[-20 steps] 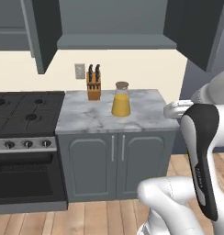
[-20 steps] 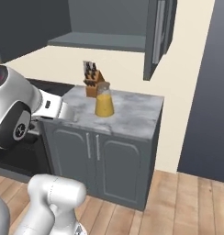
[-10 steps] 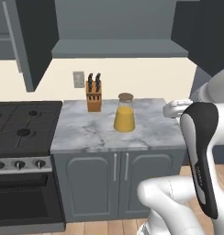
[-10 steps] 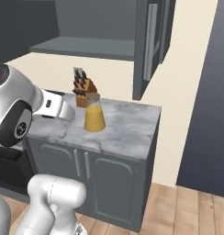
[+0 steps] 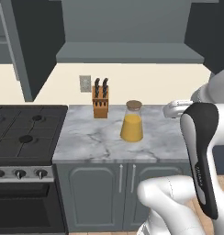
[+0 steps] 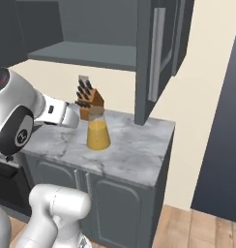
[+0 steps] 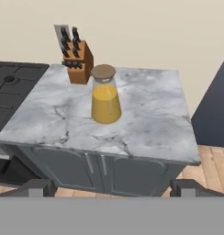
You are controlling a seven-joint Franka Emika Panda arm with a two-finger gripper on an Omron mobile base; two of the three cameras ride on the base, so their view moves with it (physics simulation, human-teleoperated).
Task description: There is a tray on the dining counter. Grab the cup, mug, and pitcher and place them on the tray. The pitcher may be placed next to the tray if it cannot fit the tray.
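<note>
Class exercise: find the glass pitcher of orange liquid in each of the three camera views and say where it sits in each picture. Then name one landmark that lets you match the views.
Left base view: pitcher just right of centre, on the marble counter.
Right base view: left of centre, beside the arm.
Hand view: slightly left of centre, upper half.
Shared landmark: the knife block, behind the pitcher towards the wall.

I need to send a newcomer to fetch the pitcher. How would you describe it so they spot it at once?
Find the short marble-topped grey cabinet counter to the right of the black stove. Near its middle, just in front of the wooden knife block by the wall, stands the pitcher. It is a clear glass cone holding orange liquid under a round brown lid, unlike the boxy block of dark-handled knives.
</note>
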